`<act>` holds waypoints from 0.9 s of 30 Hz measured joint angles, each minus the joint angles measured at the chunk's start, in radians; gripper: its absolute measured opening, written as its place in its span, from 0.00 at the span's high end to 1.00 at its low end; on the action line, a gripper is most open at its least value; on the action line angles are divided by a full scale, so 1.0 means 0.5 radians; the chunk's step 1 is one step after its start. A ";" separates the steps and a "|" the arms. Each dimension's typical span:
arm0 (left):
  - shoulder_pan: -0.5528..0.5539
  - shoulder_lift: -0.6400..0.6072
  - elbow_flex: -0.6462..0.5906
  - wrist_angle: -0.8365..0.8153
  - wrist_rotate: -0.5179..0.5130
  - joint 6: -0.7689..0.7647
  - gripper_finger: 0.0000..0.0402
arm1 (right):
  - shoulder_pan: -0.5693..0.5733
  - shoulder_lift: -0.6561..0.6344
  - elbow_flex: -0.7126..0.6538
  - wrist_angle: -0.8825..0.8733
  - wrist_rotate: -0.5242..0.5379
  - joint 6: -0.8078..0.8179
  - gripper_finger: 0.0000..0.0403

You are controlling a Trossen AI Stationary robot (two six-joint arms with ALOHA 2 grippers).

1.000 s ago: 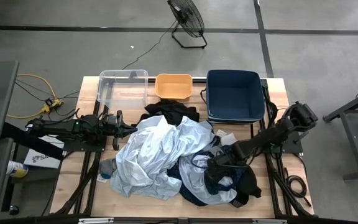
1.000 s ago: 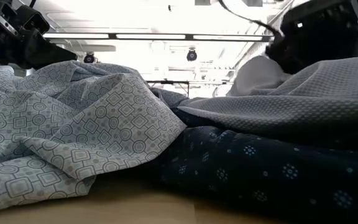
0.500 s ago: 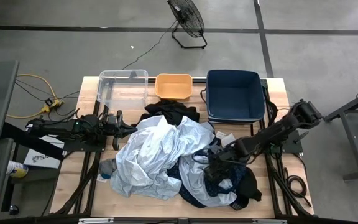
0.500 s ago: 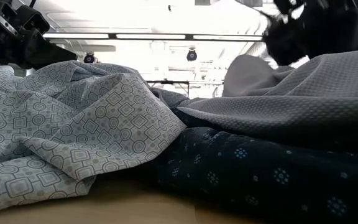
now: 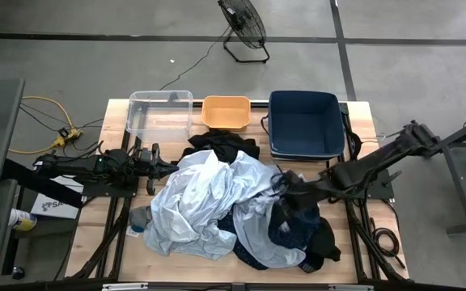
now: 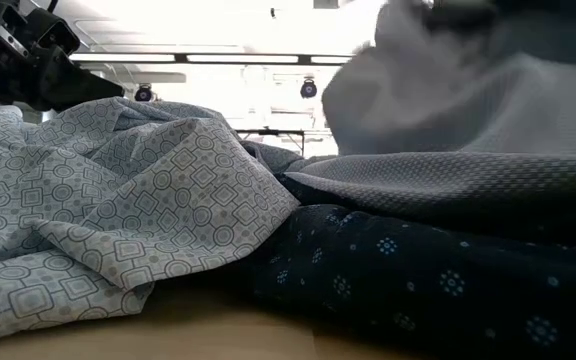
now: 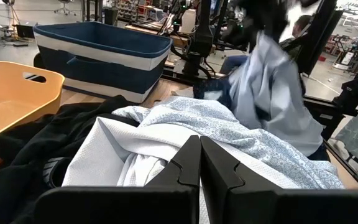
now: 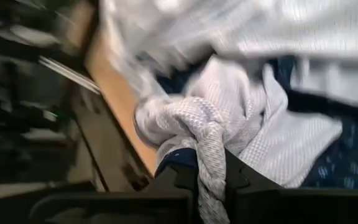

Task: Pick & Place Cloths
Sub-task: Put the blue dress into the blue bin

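Fingers of right gripper point(image 8: 210, 171) buried in bunched pale cloth point(image 8: 229, 124).

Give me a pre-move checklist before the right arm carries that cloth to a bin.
1. Right hand shut on the pale cloth: ok.
2. Cloth lifted fully free of the pile: cannot tell.
3. Navy bin has room: ok.
4. Orange bin has room: ok.
5. Left hand shut, parked at the pile's left edge, away from the right arm: ok.
6. Only one cloth in the grip: cannot tell.
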 joint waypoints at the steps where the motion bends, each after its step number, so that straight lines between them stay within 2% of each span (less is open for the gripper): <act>1: 0.000 0.000 0.000 0.000 0.001 0.000 1.00 | 0.000 -0.047 0.034 0.001 0.052 -0.053 0.98; 6: 0.000 0.000 0.000 0.000 0.001 0.000 1.00 | -0.007 -0.246 0.289 -0.097 0.288 -0.374 0.98; 11: 0.000 0.000 0.000 0.000 0.001 0.000 1.00 | -0.055 -0.355 0.649 -0.198 0.421 -0.792 0.98; 20: 0.000 -0.001 0.000 0.000 0.001 0.000 1.00 | -0.183 -0.383 1.328 -0.198 0.454 -1.564 0.98; 27: 0.000 0.000 0.000 0.000 0.001 0.000 1.00 | -0.268 -0.383 1.741 -0.188 0.464 -2.051 0.98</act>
